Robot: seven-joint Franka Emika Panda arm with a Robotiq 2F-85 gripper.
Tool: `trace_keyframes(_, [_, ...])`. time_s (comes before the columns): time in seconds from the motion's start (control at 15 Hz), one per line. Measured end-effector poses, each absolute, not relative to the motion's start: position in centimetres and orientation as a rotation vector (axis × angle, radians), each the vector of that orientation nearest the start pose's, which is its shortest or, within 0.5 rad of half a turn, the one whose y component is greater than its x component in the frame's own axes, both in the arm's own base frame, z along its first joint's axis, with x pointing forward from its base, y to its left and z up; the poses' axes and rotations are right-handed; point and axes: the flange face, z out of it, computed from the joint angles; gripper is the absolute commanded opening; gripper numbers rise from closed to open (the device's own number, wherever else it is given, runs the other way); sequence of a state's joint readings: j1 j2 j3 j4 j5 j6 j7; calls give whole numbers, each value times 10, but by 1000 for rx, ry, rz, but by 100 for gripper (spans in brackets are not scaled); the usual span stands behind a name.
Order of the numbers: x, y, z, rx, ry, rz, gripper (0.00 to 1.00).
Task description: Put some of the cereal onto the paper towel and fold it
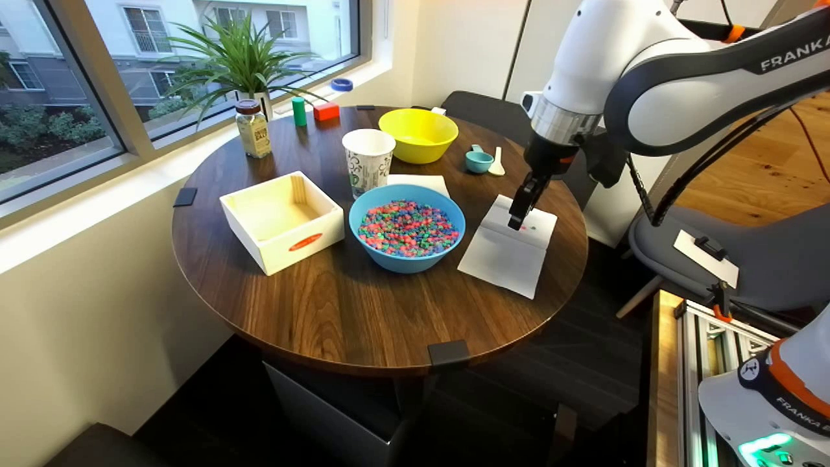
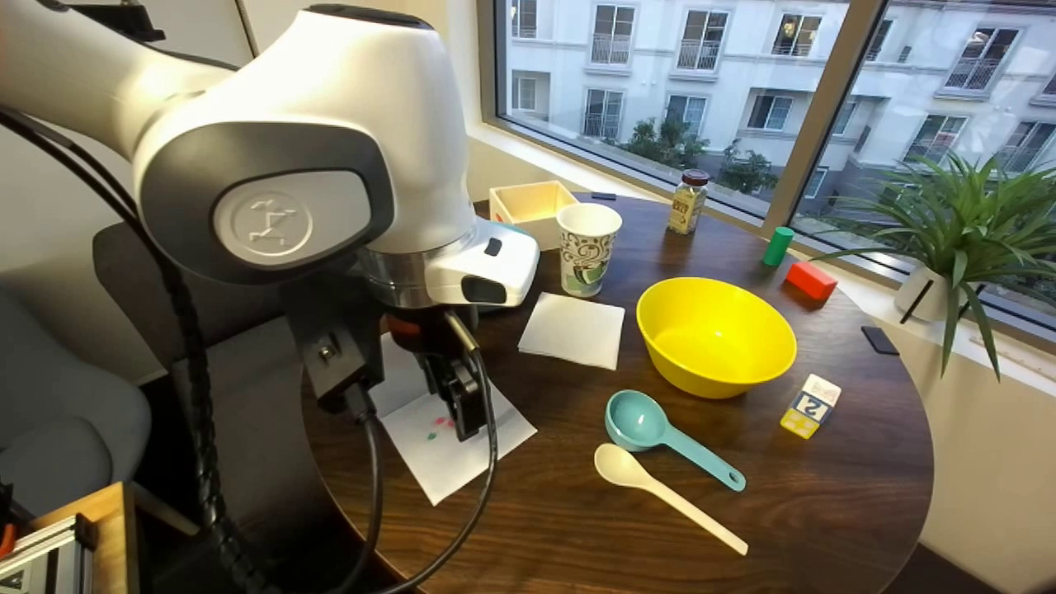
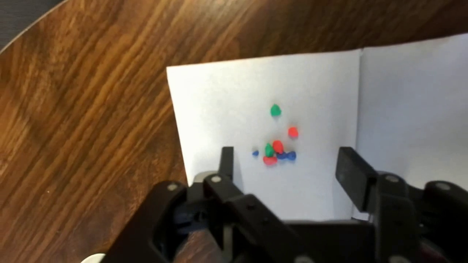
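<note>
A white paper towel (image 1: 502, 259) lies unfolded on the round table with a crease across it. It also shows in the wrist view (image 3: 215, 102). Several red, green and blue cereal pieces (image 3: 278, 147) lie on one half of it. More cereal (image 1: 408, 227) fills much of a blue bowl (image 1: 405, 264) beside the towel. My gripper (image 3: 287, 162) is open and empty. It points down above the towel half with the cereal, its fingers on either side of the pieces. It also shows in both exterior views (image 1: 521, 217) (image 2: 469, 412). The arm hides part of the towel.
A folded white towel (image 2: 572, 332), a paper cup (image 2: 588, 247) and a yellow bowl (image 2: 716, 330) stand near the towel. A teal scoop (image 2: 639, 421), a cream spoon (image 2: 668, 499) and a number block (image 2: 811, 404) lie nearby. A wooden box (image 1: 285, 217) is beside the blue bowl.
</note>
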State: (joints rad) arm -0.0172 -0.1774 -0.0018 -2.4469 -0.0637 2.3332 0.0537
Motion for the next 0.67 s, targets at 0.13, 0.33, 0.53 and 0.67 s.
trace_keyframes(0.13, [467,-10,377,-3192,39,-116,100])
trace_keyframes(0.33, [466,-12,388,-3212,23,-155,100])
trace_keyframes(0.53, [463,-10,403,-3228,21,-200,100])
trace_keyframes(0.67, [459,-3,412,-3239,22,-212,100])
